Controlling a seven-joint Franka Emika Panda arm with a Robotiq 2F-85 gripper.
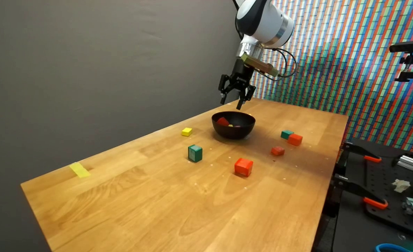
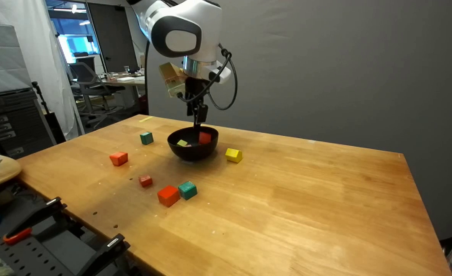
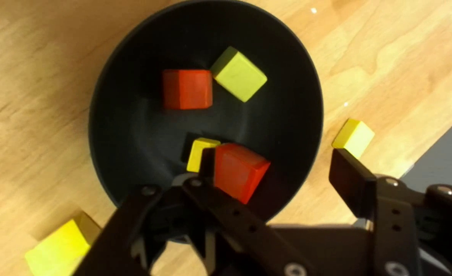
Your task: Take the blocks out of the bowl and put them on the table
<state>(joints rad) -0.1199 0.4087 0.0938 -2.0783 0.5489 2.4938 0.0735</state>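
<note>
Gripper (image 1: 231, 105) above far side of bowl (image 1: 232, 133) in both ext. views, jaws well apart, nothing in grasp; wrist view: one jaw over bowl, the other out past R rim; bowl upright on table (image 1: 122, 217); in it, red blk (image 3: 194, 90) far L, yellow-green blk (image 3: 243, 76) just R of it; small yellow blk (image 3: 200, 153) nearer, w/ 2nd red blk (image 3: 234, 174) at its R, partly hidden by gripper; on table, in an ext. view: yellow blk (image 2: 234, 155) R of bowl; green blk (image 2: 146, 138) far L; orange blk (image 2: 118, 158) L; small red blk (image 2: 145, 181) nearer; nearest, big red blk (image 2: 168, 196) w/ 2nd green blk (image 2: 187, 190) just R; in an ext. view 2nd yellow blk (image 1: 187, 132) L of bowl; yellow strip (image 1: 79, 169) well off L, flat nr table edge.
</note>
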